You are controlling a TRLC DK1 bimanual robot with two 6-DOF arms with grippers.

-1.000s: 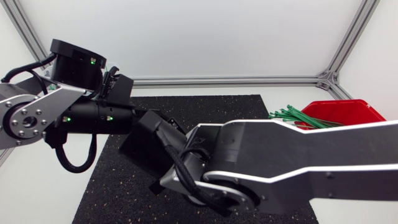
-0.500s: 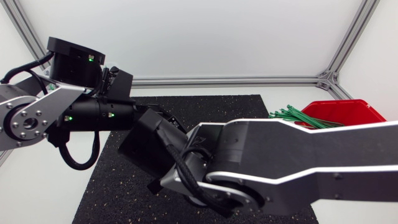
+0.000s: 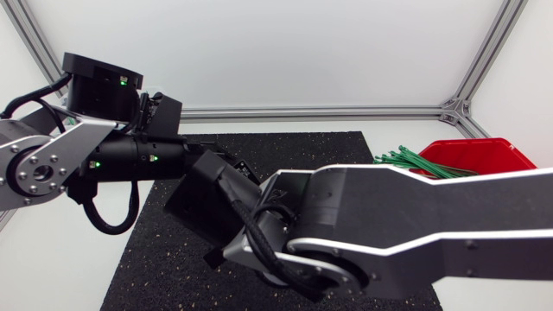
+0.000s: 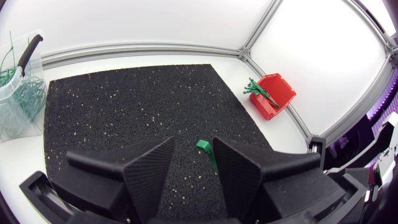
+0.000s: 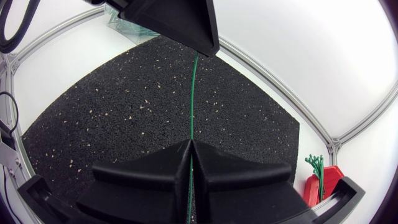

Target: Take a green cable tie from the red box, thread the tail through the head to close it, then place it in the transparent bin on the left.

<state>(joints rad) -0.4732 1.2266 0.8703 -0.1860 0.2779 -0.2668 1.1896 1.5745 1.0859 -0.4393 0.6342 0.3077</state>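
Right wrist view: the right claw (image 5: 188,146) is closed tight on a green tie (image 5: 193,93). The tie runs straight ahead over the mat (image 5: 112,118) to the tip of a left claw finger. Left wrist view: the left claw (image 4: 193,143) is part open, with the tie's end between its fingers, against one and not pinched. Farther off, the box (image 4: 277,99) holds spare ties (image 4: 256,91) beside the mat's far corner, and the bin (image 4: 18,93) sits by the opposite side. Head view: both arms meet left of centre, and the box is at the right edge.
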